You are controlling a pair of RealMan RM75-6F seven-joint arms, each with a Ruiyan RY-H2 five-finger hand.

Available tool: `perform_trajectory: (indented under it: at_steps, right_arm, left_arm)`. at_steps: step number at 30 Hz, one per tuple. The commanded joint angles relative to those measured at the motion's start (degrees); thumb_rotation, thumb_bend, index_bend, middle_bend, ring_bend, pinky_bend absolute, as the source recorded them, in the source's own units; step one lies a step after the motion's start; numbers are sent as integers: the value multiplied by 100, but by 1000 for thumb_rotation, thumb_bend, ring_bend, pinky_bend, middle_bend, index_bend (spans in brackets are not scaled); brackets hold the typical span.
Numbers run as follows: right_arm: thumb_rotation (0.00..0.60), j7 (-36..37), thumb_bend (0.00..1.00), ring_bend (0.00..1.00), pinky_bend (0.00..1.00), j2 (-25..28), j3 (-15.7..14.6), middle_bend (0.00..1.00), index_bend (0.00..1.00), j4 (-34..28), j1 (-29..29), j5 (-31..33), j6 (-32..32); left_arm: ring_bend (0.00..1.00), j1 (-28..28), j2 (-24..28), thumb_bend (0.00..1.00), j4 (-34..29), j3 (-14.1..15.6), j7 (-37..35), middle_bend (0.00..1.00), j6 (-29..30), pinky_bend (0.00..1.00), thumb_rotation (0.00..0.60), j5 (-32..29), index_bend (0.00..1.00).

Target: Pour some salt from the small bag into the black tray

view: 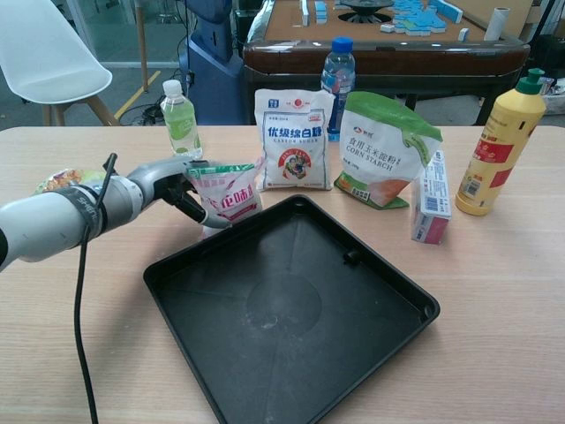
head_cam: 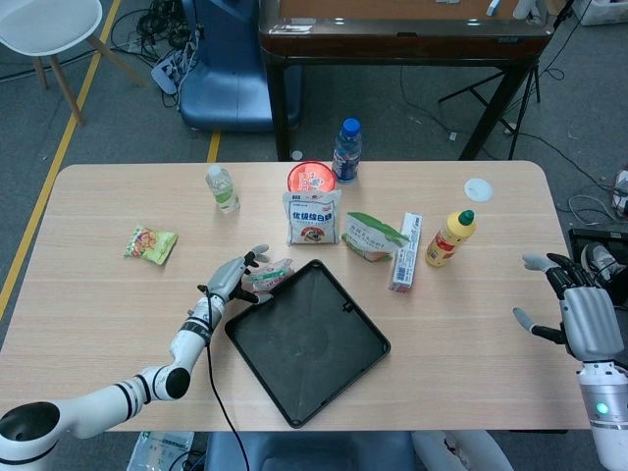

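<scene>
Left hand is open around the small bag, upright on the worktop just beside the black tray's far-left rim. Over on the right, the right hand hovers at the worktop's edge, fingers spread, holding nothing.

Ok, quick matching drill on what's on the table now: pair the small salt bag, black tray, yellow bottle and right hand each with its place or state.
Things:
1. small salt bag
2. black tray
3. yellow bottle
4. right hand

Places or states:
A. open, holding nothing, at the table's right edge
B. upright, right of the slim carton
C. between the left hand's open fingers, upright by the tray's far left rim
D. empty, lying diagonally at table centre

Pairs: 1-C, 2-D, 3-B, 4-A
</scene>
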Motion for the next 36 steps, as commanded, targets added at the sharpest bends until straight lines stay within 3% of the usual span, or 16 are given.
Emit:
perform_trajectory:
  at_steps: [1, 9, 19, 30, 36]
  right_arm:
    - [600, -10, 207, 164, 202, 7, 1, 314, 229, -9, -6, 8, 1]
    - [600, -15, 207, 164, 202, 12, 0, 314, 229, -12, -33, 30, 9]
    - [600, 14, 207, 164, 202, 22, -4, 314, 229, 6, -69, 41, 25]
    - [600, 22, 207, 164, 202, 8, 10, 314, 229, 26, -53, 56, -20]
    - [600, 18, 207, 164, 202, -2, 20, 313, 229, 20, -34, 41, -34]
  left_arm:
    - [224, -74, -97, 176, 128, -76, -105, 226, -68, 256, 600, -33, 109]
    - [235, -244, -285, 176, 385, -206, -209, 239, -183, 258, 600, -149, 116]
    - [306, -310, -604, 176, 810, -279, -265, 312, -49, 301, 600, -213, 209]
    - [451, -305, -741, 177, 1311, -235, -399, 470, 30, 462, 600, 42, 388]
    - [542, -290, -710, 177, 1497, -122, -446, 580, 138, 652, 600, 350, 414]
